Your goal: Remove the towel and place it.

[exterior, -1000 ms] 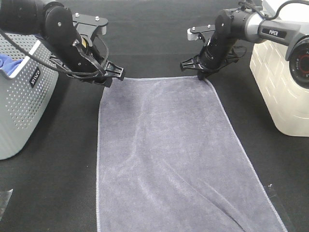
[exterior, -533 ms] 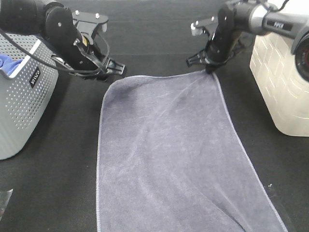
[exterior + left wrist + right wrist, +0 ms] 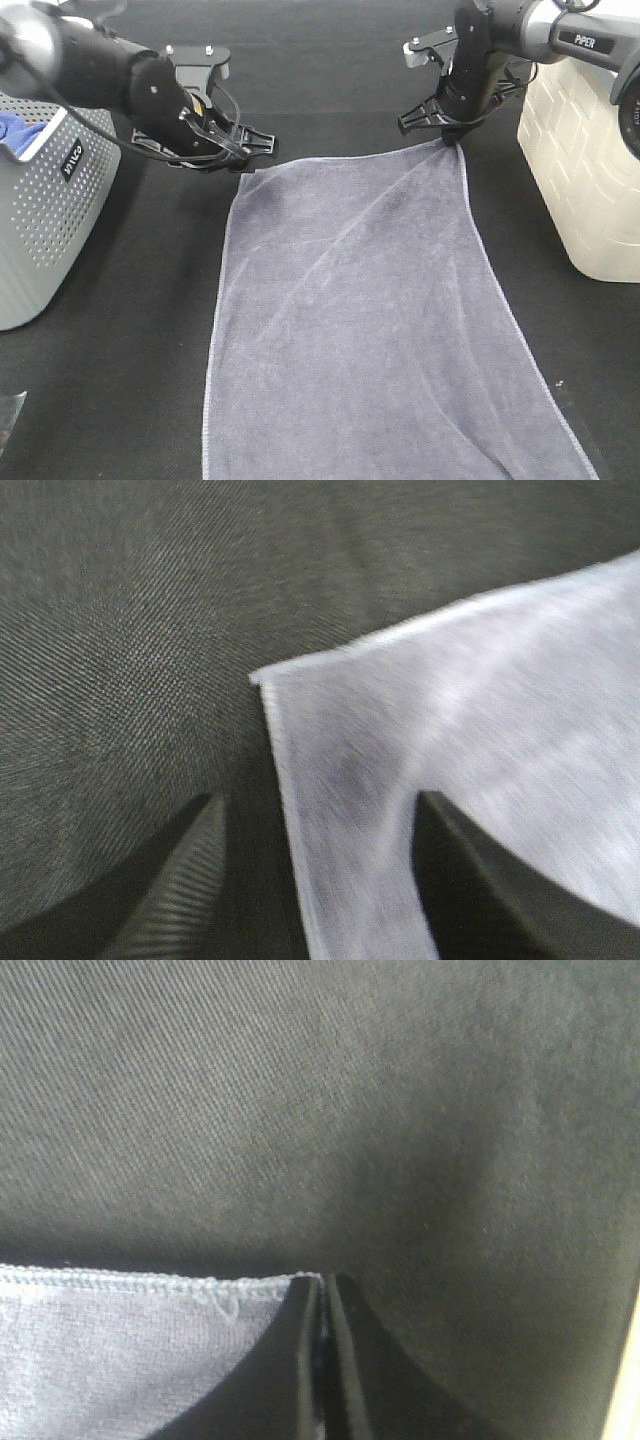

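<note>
While the right gripper (image 3: 449,136) clamps one far towel (image 3: 360,320) corner, the left gripper (image 3: 252,153), jaws apart, could let the cloth skew.

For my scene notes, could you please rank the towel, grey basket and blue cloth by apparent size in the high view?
1. towel
2. grey basket, partly cut off by the frame
3. blue cloth, mostly hidden

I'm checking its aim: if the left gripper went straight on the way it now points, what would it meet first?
Probably the corner of the large grey-lavender terry towel: its hemmed edge lies between the left gripper's open fingers, with black woven tabletop beside it. Height above it is unclear.
</note>
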Robot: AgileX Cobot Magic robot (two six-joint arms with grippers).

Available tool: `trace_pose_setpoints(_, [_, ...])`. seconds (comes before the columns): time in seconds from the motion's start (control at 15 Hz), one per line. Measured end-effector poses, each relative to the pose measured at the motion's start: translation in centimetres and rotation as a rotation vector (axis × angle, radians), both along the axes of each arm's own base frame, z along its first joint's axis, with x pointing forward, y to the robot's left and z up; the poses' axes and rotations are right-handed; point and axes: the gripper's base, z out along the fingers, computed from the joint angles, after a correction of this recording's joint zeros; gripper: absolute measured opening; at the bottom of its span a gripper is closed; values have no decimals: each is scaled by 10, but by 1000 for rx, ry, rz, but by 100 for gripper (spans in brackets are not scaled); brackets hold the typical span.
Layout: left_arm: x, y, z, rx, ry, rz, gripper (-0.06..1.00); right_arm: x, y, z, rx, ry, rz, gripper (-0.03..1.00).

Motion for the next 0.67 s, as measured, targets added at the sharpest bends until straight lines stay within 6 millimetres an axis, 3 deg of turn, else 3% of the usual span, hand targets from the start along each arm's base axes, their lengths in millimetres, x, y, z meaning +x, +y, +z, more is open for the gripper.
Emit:
trace_pose_setpoints(0.27, [24, -9, -7, -61, 18, 51, 58, -1, -1, 0, -3, 12, -10, 0])
trace_pose_setpoints(0.47, [29, -12, -18, -27, 124, 64, 58, -1, -1, 0, -1, 11, -13, 0])
trace_pose_setpoints(0.67, [36, -14, -13, -22, 130, 63, 59, -1, -1, 0, -1, 12, -15, 0])
